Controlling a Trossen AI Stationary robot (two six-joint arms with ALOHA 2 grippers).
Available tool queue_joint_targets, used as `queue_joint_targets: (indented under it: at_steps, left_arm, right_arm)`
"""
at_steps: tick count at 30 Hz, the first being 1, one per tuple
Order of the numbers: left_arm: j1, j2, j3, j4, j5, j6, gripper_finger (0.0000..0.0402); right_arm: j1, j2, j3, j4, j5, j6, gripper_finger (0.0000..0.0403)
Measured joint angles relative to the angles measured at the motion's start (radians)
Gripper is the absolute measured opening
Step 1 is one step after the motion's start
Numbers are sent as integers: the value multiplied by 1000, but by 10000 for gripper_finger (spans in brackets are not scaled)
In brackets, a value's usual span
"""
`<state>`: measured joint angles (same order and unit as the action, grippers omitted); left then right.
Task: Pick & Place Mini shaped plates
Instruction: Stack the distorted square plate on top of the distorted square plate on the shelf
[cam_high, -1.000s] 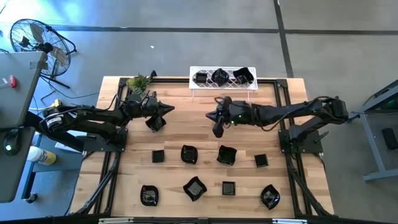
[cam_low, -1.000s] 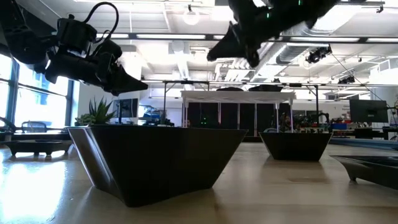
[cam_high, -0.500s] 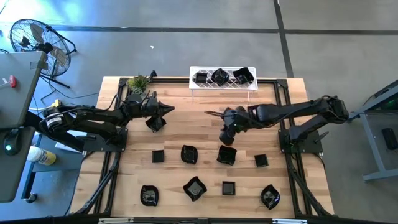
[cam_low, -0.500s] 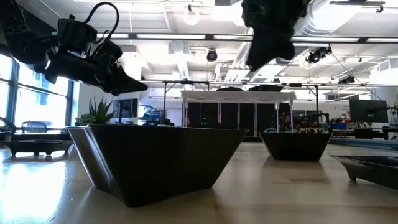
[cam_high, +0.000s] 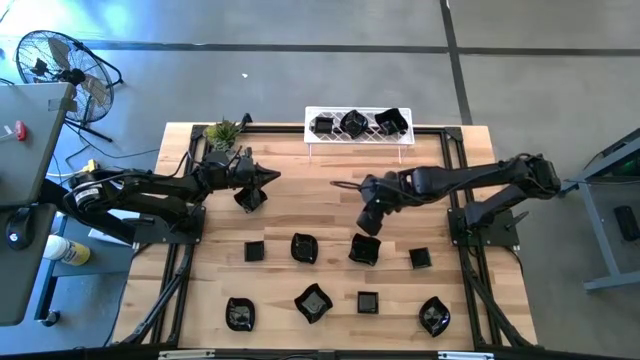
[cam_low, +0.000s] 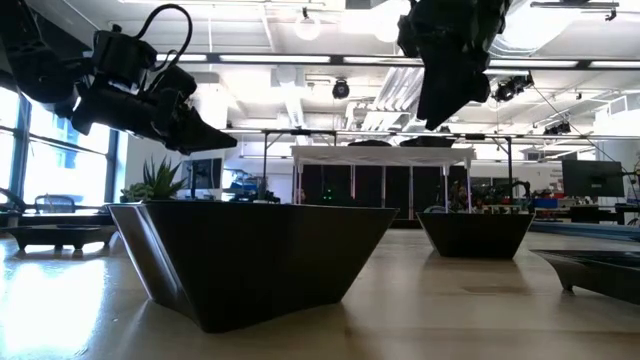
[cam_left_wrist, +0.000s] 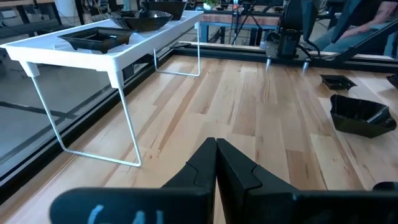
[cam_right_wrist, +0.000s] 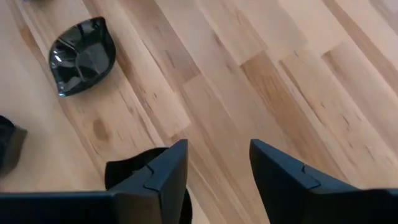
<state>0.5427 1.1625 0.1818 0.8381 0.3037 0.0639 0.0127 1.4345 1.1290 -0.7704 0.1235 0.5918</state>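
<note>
Several glossy black mini plates lie in two rows on the near half of the wooden table (cam_high: 300, 200). One wavy-edged plate (cam_high: 364, 249) lies just nearside of my right gripper (cam_high: 367, 223). That gripper hangs above the table, tipped steeply down, and is open with nothing between its fingers (cam_right_wrist: 217, 171). Under one of its fingers a black plate (cam_right_wrist: 127, 171) partly shows, and a leaf-like plate (cam_right_wrist: 82, 56) lies farther off. Three more plates sit on the white wire rack (cam_high: 358, 125) at the far edge. My left gripper (cam_high: 268, 176) waits shut in the air at the left (cam_left_wrist: 216, 155).
A small green plant (cam_high: 222, 132) stands at the far left corner. The rack stands on thin white legs (cam_left_wrist: 130, 134). Bare wood lies between the rack and the plate rows. In the low view a large plate (cam_low: 250, 260) fills the foreground, and the right gripper (cam_low: 445, 105) hangs high.
My right gripper has swung from pointing level toward the table's left to pointing steeply down. It has shifted a little toward the near edge, over the wavy-edged plate. Its fingers have opened from shut. No plate has moved.
</note>
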Motion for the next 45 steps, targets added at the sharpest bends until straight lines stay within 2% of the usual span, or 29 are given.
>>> queue_joint_targets:
  at_steps: [9,16,23,35,42,45]
  left_arm:
    - [0,0,0,-4,0,2,4]
    - [0,0,0,-4,-2,3,4]
    - [0,0,0,-3,-2,3,4]
    - [0,0,0,-3,-2,3,4]
    - [0,0,0,-3,-1,11,4]
    - [0,0,0,-3,1,11,4]
  right_arm:
    - [-14,14,0,7,-28,-16,175]
    - [-15,66,18,-21,-72,-36,200]
    - [-7,87,47,-39,-71,-80,225]
    - [-35,98,69,-126,-82,-130,229]
    - [0,198,196,-230,-81,-167,229]
    - [26,260,186,-196,-170,-185,228]
